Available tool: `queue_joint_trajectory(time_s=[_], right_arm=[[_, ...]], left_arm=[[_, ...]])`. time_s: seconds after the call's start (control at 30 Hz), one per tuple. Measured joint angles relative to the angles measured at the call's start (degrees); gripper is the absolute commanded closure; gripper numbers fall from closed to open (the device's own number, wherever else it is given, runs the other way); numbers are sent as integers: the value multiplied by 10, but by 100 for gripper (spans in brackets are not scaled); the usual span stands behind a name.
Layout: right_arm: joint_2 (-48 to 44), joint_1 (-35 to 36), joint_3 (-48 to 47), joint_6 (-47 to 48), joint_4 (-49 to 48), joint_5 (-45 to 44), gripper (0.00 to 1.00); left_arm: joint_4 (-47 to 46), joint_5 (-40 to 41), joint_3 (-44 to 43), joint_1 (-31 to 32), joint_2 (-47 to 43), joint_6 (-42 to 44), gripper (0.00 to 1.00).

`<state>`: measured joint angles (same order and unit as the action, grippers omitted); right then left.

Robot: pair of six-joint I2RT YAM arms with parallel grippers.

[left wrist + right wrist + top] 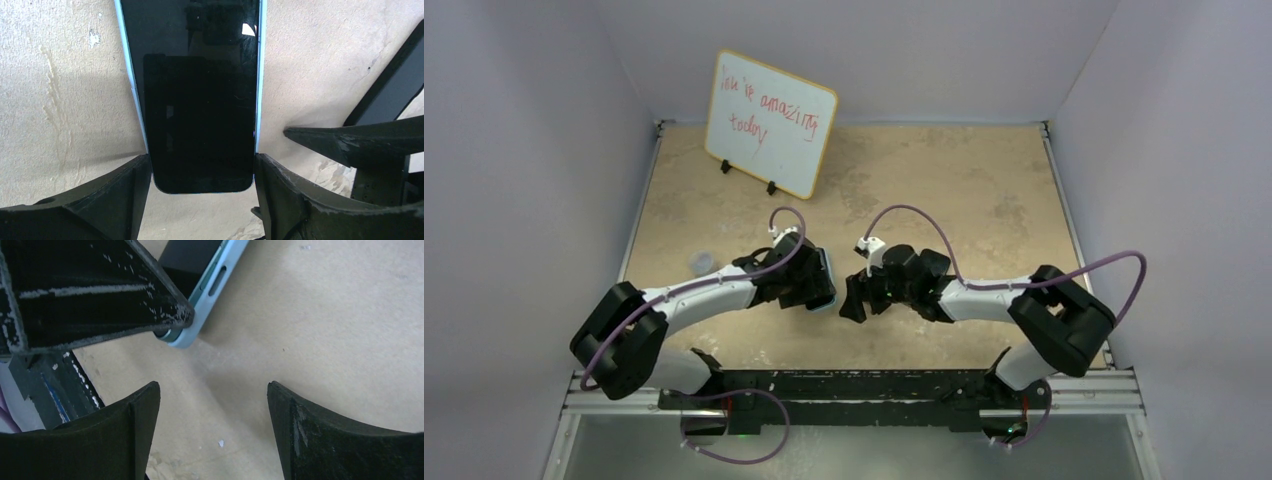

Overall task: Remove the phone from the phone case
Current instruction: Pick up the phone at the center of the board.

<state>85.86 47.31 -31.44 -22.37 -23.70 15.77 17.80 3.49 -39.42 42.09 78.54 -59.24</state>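
The phone [824,272] has a black screen [200,100] and sits in a light blue case whose rim [260,75] runs along both long sides. My left gripper [816,290] is shut on its lower end, one finger against each side edge [201,159]. It is held just over the tan table. My right gripper [856,300] is open and empty [212,387], just right of the phone and close to the table. One of its fingers [360,142] shows in the left wrist view. The case's corner and side slot [210,295] show in the right wrist view, beside a left finger [100,290].
A whiteboard [769,122] with red writing stands at the back left. A small pale cap-like object [701,262] lies behind the left arm. Pale walls close in the table on three sides. A metal rail [854,385] runs along the near edge.
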Motion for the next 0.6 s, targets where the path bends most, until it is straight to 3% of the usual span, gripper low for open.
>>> queue_joint_trajectory(time_s=[0.43,0.6], right_arm=[[78,3,-40,5,-68,27,40],[85,3,-46,3,-77,49,41]], left_arm=[[-50,-83,55,-56,-50,19,62],[-70,-109,69,-72,-55,19,63]])
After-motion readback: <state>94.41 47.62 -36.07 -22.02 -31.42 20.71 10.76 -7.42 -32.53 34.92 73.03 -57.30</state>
